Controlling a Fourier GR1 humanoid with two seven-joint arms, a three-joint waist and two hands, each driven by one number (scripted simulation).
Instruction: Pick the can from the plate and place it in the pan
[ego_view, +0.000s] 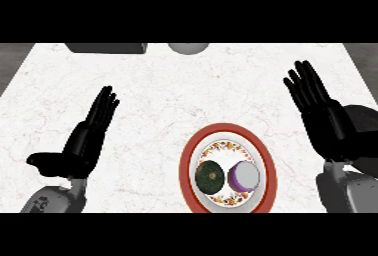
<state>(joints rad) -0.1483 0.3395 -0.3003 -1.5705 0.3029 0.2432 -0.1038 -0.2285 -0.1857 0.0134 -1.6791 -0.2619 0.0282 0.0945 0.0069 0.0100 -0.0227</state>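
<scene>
A purple can (244, 178) with a grey top stands on the right half of a red-rimmed, flower-patterned plate (193, 160) near the counter's front. Beside it on the plate's left lies a dark green round item (210, 176). My left hand (90, 135) is open, fingers straight, resting left of the plate and apart from it. On the other side my right hand (322, 112) is open too, fingers pointing up, above and to the right of the plate, touching nothing. A dark grey object (107, 47) is cut off by the far edge.
A grey rounded object (188, 48) shows partly at the far edge, right of the dark one. The white marble counter (192, 95) stretches between the plate and those far objects.
</scene>
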